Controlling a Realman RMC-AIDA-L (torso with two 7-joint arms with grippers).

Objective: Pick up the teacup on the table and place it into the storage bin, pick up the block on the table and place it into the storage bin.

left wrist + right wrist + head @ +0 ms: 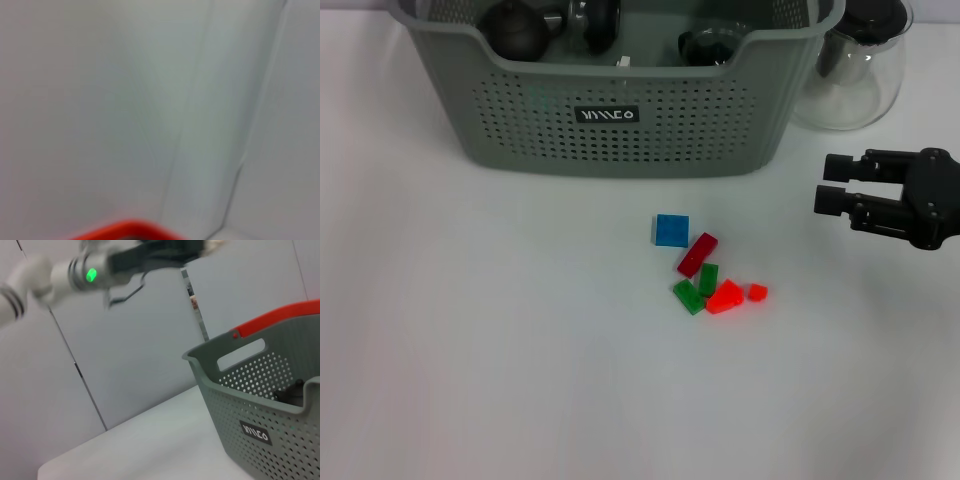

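The grey-green storage bin (620, 125) stands at the back of the white table and also shows at the right side of the right wrist view (250, 400). Dark round teaware (515, 30) lies inside it; I cannot tell which piece is the teacup. Several small blocks sit in a cluster mid-table: a blue square block (671, 230), a dark red one (697, 253), two green ones (708, 279) and a bright red one (725, 297). My right gripper (823, 183) hovers open and empty to the right of the blocks, fingers pointing left. My left arm (90, 272) is raised high, off the table.
A clear glass jug (850, 70) stands right of the bin, just behind my right gripper. A red handle lies along the top of the bin's wall. A tiny red piece (757, 292) lies at the cluster's right edge.
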